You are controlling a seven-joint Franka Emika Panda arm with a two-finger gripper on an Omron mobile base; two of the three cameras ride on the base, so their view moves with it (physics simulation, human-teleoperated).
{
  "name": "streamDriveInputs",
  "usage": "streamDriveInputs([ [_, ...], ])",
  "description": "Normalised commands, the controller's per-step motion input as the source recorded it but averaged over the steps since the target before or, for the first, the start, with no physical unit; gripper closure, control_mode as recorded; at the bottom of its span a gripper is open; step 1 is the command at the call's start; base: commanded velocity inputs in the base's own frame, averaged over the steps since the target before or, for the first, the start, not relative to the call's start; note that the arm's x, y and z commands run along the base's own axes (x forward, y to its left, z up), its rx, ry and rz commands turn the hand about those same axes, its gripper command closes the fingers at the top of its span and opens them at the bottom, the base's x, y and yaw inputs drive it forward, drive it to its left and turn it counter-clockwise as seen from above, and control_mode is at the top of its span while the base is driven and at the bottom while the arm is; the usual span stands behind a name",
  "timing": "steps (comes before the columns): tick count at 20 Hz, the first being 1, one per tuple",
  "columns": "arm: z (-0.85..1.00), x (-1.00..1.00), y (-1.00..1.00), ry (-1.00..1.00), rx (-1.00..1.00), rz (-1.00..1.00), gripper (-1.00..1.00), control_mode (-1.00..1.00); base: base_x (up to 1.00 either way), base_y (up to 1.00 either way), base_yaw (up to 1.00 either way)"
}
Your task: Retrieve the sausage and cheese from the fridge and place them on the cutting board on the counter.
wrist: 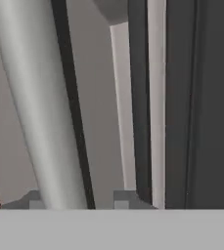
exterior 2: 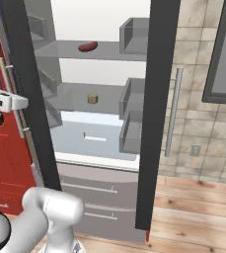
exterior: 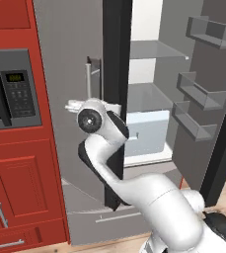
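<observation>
I have the gripper (wrist: 77, 201) up against the bar handle (wrist: 35, 97) of the left fridge (exterior: 67, 59) door, with the fingertips (wrist: 125, 197) showing either side of the bar in the hand view. The jaws look set around the handle, but I cannot tell whether they actually pinch it or stand slightly clear.

My judgement is that I am working this door, so I would keep the pull level and follow the door's arc around its hinge rather than hauling straight back, letting the bar turn between the fingers so it does not twist out.

Inside the fridge, seen from the right base view, the sausage (exterior 2: 88, 47) lies on the upper shelf, a small reddish-brown curved link. The cheese (exterior 2: 92, 99) sits on the shelf below, a little pale tan puck, well apart from the sausage.
</observation>
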Motion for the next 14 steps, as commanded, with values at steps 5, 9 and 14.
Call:
streamDriveInputs([
  [5,-0.02,-0.58,0.7,0.0,0.0,-0.56,1.0,-1.0,0.0,0.0,0.0],
  [9,-0.03,0.0,0.12,0.04,-0.01,-0.09,-1.0,-1.0,0.0,0.0,0.0],
  [14,-0.04,-0.51,0.08,-0.06,-0.02,-0.03,-1.0,-1.0,0.0,0.0,0.0],
])
